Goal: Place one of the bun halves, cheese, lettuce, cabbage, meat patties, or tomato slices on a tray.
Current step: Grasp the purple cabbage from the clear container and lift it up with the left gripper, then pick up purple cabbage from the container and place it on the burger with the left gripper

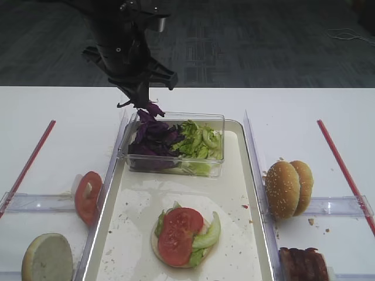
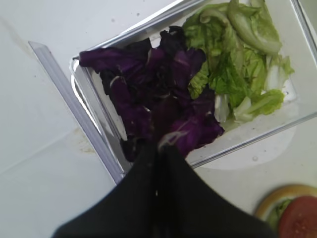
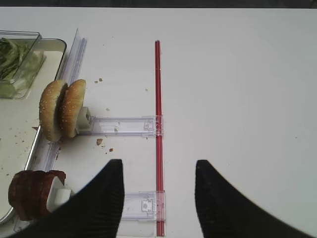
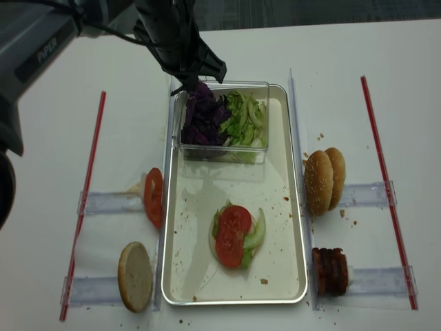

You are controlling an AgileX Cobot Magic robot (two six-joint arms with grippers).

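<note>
**Left gripper pinching purple cabbage over the clear box**

I see my left gripper (image 1: 142,105) with its jaws pressed together on a strip of cabbage (image 1: 153,109), held just above the clear box (image 1: 176,166) at its 11 o'clock corner. The box sits at the 12 o'clock end of the tray (image 4: 293,227), with more cabbage in its left half and lettuce (image 1: 200,139) in its right. On the tray's 6 o'clock half lies a bun half (image 1: 157,246) topped with lettuce and a tomato slice (image 1: 179,233). My right gripper (image 3: 157,173) hangs above the white table (image 3: 237,99) with its fingers apart, holding nothing. At 3 o'clock of the tray stand two bun halves (image 4: 320,179); meat patties (image 4: 329,270) stand at 5 o'clock.
</note>
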